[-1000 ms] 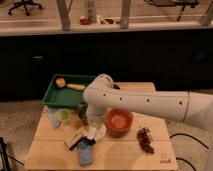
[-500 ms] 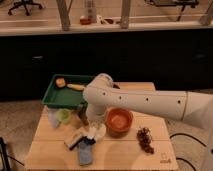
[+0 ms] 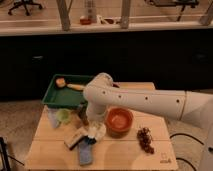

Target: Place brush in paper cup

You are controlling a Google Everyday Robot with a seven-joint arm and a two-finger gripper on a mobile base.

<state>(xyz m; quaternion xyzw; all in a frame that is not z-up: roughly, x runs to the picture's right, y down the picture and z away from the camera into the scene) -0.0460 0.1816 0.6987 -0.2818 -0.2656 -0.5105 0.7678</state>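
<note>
Little has moved over the last second: the arm holds the same bend, and the tool (image 3: pixel 84 116) stays low over the surface (image 3: pixel 120 152), between the pale green cup (image 3: pixel 63 115) and the orange bowl (image 3: pixel 119 121) and near the paper cup (image 3: pixel 96 131). Whether the tool is spread or pressed together I cannot tell. The brush (image 3: pixel 70 85) lies on the table, right beside the tool, so the pick-up looks not yet made.

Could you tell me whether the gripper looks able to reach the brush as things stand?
Probably yes: the brush lies uncovered on the table in front of the green tray, and the gripper hangs just beyond the tray's near rim.
</note>
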